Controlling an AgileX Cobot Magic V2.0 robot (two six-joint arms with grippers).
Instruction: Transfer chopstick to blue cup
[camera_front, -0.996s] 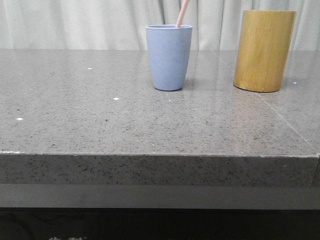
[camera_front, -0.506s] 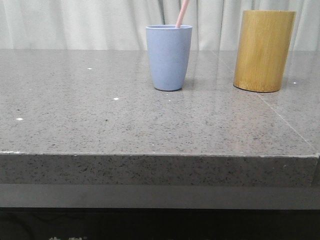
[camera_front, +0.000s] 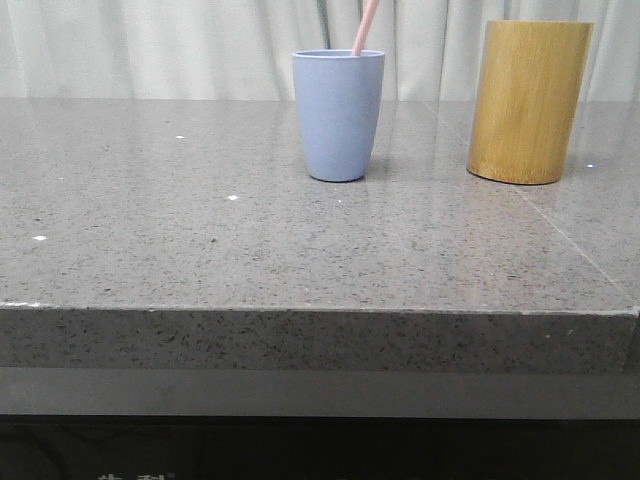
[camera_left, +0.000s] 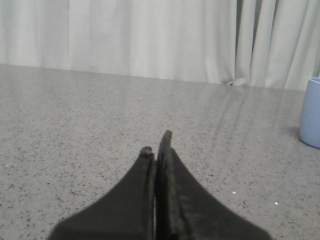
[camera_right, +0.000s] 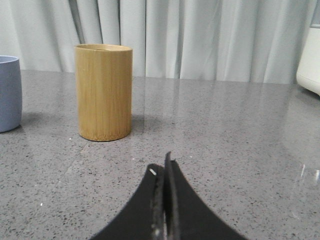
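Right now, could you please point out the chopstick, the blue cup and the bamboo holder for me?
chopstick (camera_front: 365, 28), front view, on the pink shaft above the cup's rim.
blue cup (camera_front: 338, 115), front view, mid outer wall.
bamboo holder (camera_right: 103, 92), right wrist view, mid side wall.

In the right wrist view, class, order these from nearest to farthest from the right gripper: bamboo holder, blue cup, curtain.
1. Bamboo holder: on the table ahead of the shut right gripper.
2. Blue cup: beyond the holder, at the picture's edge.
3. Curtain: behind the table's far edge.
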